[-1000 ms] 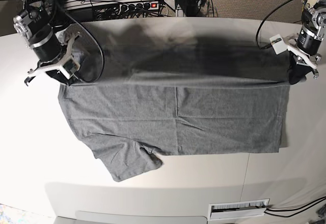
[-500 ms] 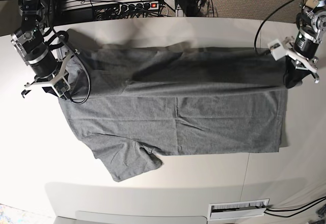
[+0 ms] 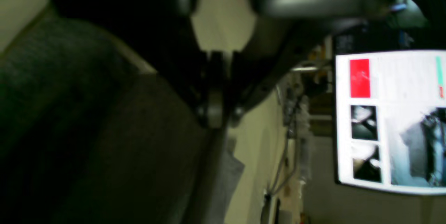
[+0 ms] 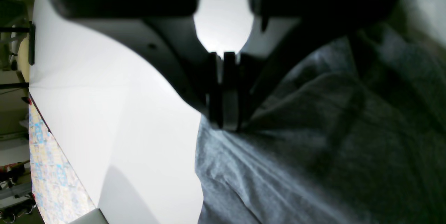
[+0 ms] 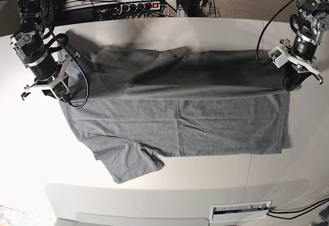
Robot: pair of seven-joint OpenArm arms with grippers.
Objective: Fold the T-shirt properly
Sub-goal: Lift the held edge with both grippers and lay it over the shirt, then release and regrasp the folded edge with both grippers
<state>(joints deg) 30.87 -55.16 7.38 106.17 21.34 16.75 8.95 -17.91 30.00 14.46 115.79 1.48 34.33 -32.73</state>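
The right gripper (image 4: 224, 126) had its two fingers pressed together, and in its wrist view the tips rested on the edge of the T-shirt (image 5: 180, 118), with a fold of grey cloth bunched just beside them; it seemed to pinch the fabric there. In the base view this gripper (image 5: 57, 93) stood at about 9 o'clock of the table (image 5: 154, 185), at the shirt's corner.

The left gripper (image 3: 216, 119) was blurred and dark in its wrist view. The fingers looked close to each other, but whether they were apart or clamped on cloth I cannot tell. Grey fabric filled the area at 8 o'clock of this view. In the base view the left gripper (image 5: 294, 82) was at about 3 o'clock, touching the far corner of the shirt.

The T-shirt lay spread on the white table, its far edge lifted a little between the two grippers and in shadow. One sleeve (image 5: 131, 162) pointed toward 7 o'clock. A monitor (image 3: 390, 119) showed at 3 o'clock of the left wrist view. A power strip (image 5: 128, 6) and cables lay behind the table at 12 o'clock.
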